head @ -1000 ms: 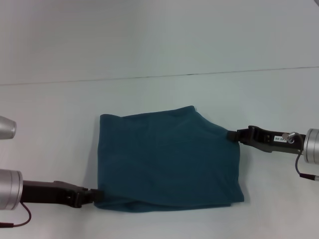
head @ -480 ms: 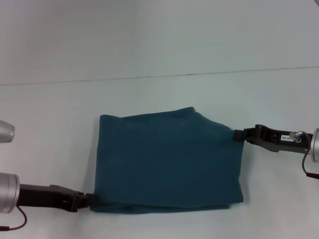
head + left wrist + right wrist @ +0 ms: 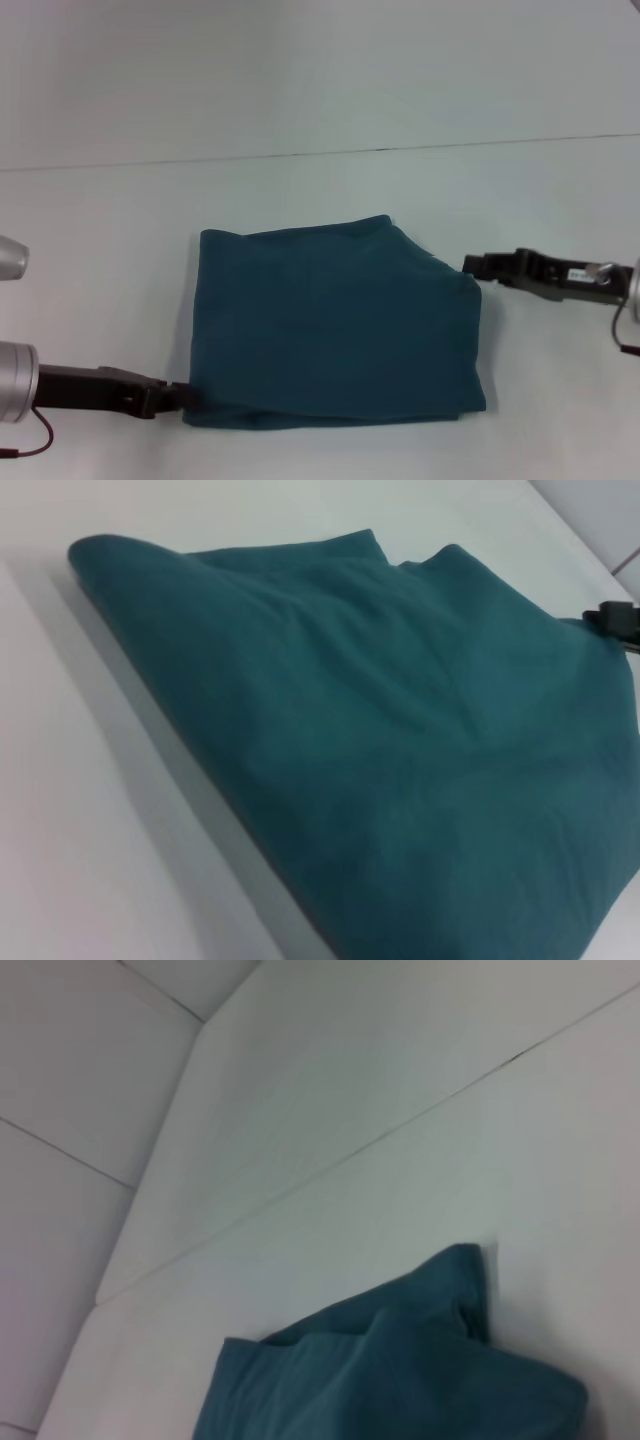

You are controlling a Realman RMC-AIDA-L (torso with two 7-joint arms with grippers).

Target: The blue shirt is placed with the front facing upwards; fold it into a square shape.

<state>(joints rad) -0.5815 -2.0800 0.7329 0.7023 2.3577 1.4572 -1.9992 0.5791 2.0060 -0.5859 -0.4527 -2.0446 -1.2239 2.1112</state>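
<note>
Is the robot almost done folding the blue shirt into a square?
Nearly. The blue shirt already lies folded into a compact, roughly square stack on the white table, plain teal side up, no letters showing. The left gripper sits at its near left corner and the right gripper at its right edge. That right side bulges and slants a bit, so what seems left is tidying that edge and letting go.

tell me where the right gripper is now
In the head view the right gripper sits at the blue shirt's right edge, near its upper right corner.
</note>
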